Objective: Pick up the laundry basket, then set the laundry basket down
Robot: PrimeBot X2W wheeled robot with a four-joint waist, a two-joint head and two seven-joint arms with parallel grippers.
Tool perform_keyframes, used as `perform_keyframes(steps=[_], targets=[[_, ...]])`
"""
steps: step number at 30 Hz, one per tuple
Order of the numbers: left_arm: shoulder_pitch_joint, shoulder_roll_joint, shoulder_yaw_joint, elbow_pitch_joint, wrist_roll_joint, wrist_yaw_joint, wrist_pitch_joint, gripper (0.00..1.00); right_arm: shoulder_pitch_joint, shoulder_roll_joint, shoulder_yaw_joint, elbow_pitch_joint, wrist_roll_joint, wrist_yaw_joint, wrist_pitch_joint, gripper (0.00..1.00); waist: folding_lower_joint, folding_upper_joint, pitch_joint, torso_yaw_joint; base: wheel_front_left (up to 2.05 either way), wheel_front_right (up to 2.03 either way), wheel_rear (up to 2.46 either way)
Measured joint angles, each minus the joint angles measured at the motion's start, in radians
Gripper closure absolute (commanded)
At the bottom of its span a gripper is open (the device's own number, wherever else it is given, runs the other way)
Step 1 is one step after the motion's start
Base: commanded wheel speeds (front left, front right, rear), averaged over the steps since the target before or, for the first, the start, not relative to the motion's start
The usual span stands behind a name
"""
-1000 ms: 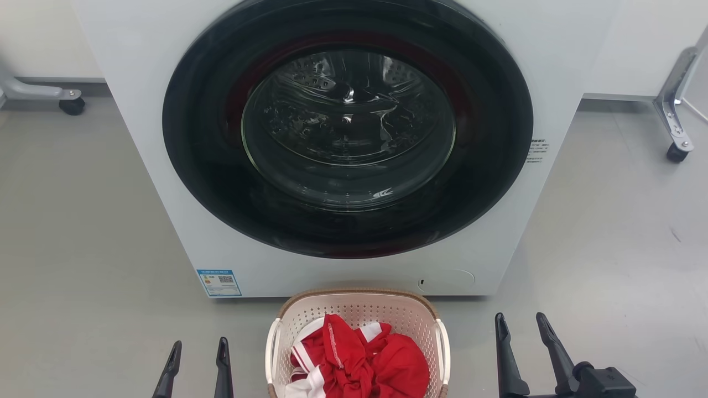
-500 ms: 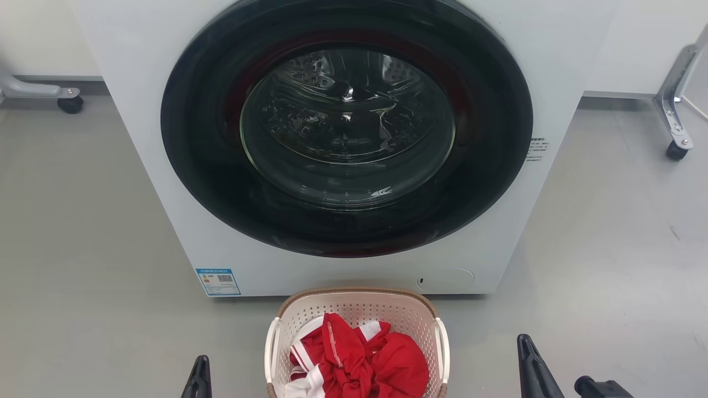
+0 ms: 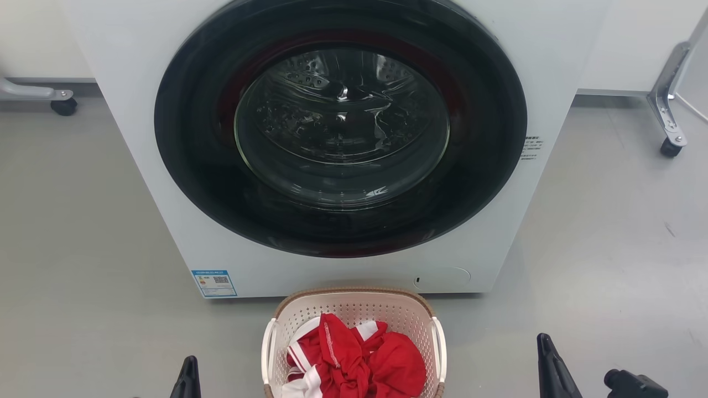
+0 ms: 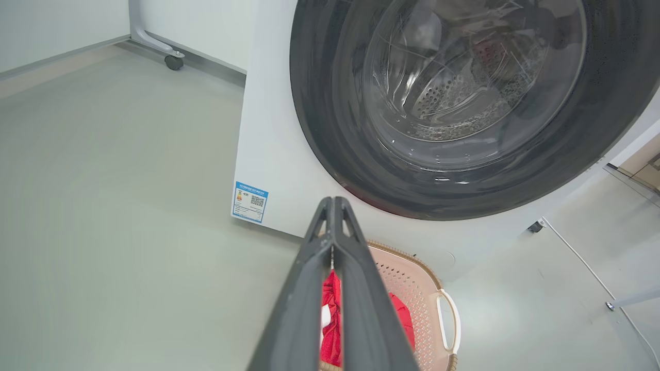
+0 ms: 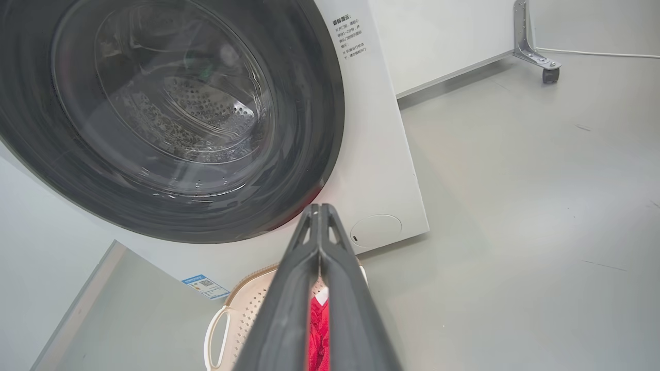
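Both left gripper (image 4: 334, 202) & right gripper (image 5: 319, 208), fingers pressed together, empty, are held flanking laundry basket (image 3: 354, 309) on floor (image 3: 83, 249), as suits two-sided handling.

A blue QR-code label (image 3: 214, 283) is affixed at the washer's (image 3: 553, 55) lower left front corner. Small print (image 3: 531, 148) at its right edge cannot be read.

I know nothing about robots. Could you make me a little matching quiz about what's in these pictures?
1 laundry basket
2 red clothes
3 blue label
4 left gripper

A fingers pressed together
B on the floor before the washing machine
C heaped in the basket
D stuck low on the machine's front

Pairs: 1-B, 2-C, 3-D, 4-A
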Motion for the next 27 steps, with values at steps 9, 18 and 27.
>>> perform_keyframes(steps=[9,18,27], targets=[[-0.02,-0.007,0.027,0.016,-0.121,-0.018,0.037,1.0,-0.017,0.002,-0.043,0.014,0.125,0.024,0.042,1.0,0.0,0.0,0.0,-0.006,0.0,0.0,0.0],[-0.045,-0.013,0.055,0.034,-0.24,-0.044,0.071,1.0,-0.039,0.003,-0.083,0.028,0.249,0.045,0.076,1.0,0.0,0.0,0.001,-0.013,0.0,0.0,0.0],[-0.07,-0.018,0.079,0.047,-0.339,-0.063,0.103,1.0,-0.048,0.004,-0.118,0.041,0.359,0.067,0.105,1.0,0.0,0.0,0.001,-0.018,0.0,0.0,0.0]])
